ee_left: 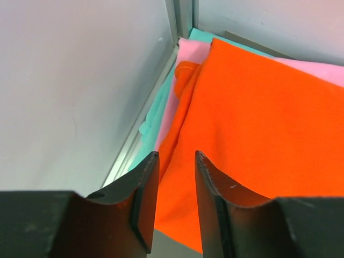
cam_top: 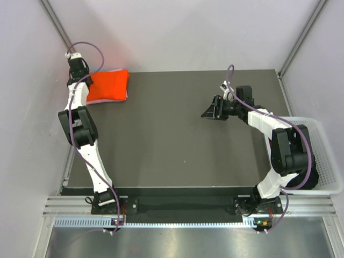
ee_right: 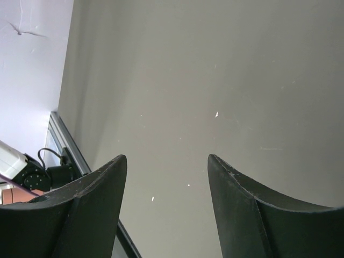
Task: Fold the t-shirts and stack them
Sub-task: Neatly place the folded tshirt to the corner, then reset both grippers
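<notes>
Left hand (ee_left: pixel 176 158): fingers slightly parted, nothing pinched between them; orange cloth shows through the gap, just past the tips.
Right hand (ee_right: pixel 166 161): fingers spread wide, holding nothing, over bare worktop (cam_top: pixel 172 145), right of centre in the top view.
Orange-red t-shirt (cam_top: pixel 110 85): folded, uppermost in a pile at the upper left of the top view, just beside the left hand.
Light pink t-shirt (ee_left: pixel 317 70): lies under the orange one; only its edges show, at the top of the left wrist view.
Teal cloth (ee_left: pixel 156 115): lowest layer, peeking out on the side nearest the wall.
White lattice basket (cam_top: pixel 328 161): right edge of the top view, beside the right arm, well apart from the pile.
</notes>
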You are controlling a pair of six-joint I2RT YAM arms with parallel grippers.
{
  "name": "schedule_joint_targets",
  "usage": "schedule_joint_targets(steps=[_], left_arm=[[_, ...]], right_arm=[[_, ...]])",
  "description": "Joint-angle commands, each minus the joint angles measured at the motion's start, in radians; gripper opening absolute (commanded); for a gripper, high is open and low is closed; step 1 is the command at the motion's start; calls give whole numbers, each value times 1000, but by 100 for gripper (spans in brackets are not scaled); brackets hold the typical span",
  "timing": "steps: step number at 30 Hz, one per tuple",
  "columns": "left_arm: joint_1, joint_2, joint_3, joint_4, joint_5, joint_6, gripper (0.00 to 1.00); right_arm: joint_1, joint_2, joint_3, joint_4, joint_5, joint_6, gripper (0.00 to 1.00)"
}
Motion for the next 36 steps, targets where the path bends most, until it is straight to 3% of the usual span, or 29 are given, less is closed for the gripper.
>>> schedule_joint_targets(steps=[1,9,14,21,23,25,26,27,28,30,32,33,35,36], left_arm=[[3,-60,-8,-39,29,-43,37],[5,31,-53,-86,-28,-75,35],[9,71,-1,-160,-105,-99,36],[5,-72,30,-226,-103,-157,38],[8,-130,-17,-243,-50,-198,40],[5,-233,-135,-218,135,-214,40],[3,-265,-175,-205,218,-252,40],[-1,-331,-223,-194,401,-266,39],[-23,-366,-320,-188,465,-286,38],[-73,-495,-439,-127,550,-293,49],[-208,-582,-591,-87,558,-240,52],[-262,-647,-617,-114,529,-226,63],[-444,-720,-677,-137,536,-209,99],[-445,-750,-696,-128,547,-226,99]], right_arm=[[-8,-16,10,26,-8,-25,63],[-8,-27,2,31,-16,-23,63],[-8,-39,22,-10,-7,-37,63],[-8,-96,85,-159,70,-59,64],[-7,-140,88,-205,102,-53,69],[-2,-197,88,-240,124,-56,93],[-1,-217,88,-282,131,-68,99],[2,-243,90,-303,144,-75,100],[2,-289,90,-325,160,-82,100],[2,-337,90,-377,210,-89,100],[2,-407,82,-408,249,-86,100],[1,-430,64,-411,257,-82,100],[4,-527,30,-420,292,-70,100],[2,-527,21,-426,311,-63,100]])
